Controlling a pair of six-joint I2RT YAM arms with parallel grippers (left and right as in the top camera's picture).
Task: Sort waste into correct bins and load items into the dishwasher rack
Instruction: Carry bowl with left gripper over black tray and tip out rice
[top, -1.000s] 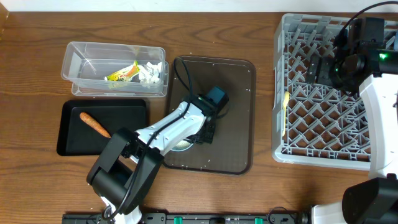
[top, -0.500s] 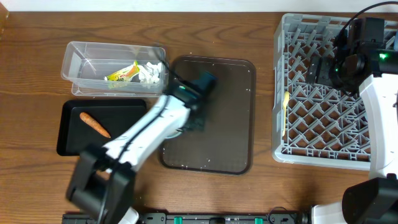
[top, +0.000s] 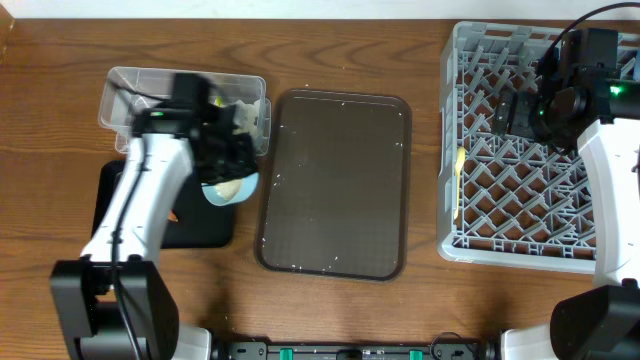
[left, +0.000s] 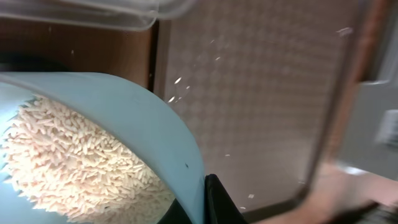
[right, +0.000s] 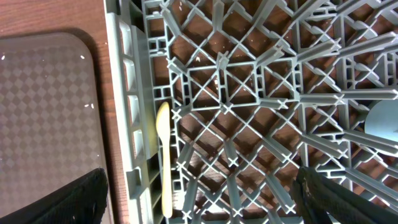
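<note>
My left gripper (top: 222, 160) is clamped on the rim of the light blue plastic bowl (top: 230, 188), which is full of loose white rice grains (left: 74, 162). The shallow black rectangular tray (top: 205, 225) lies beneath it, the clear rectangular plastic tub (top: 120, 100) just beyond. I'd tip slowly, keeping the bowl's lip well inside the bin wall. My right gripper (right: 208, 193) hangs with its jaws wide apart above the large grey pegged plastic dishwasher rack (right: 249, 93).

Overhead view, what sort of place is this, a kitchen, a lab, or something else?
Most likely a lab mock-up of a dish-clearing station, not a real kitchen: a grey dishwasher rack, a brown serving tray and a clear waste tub sit on a wooden table, worked by two robot arms.
</note>
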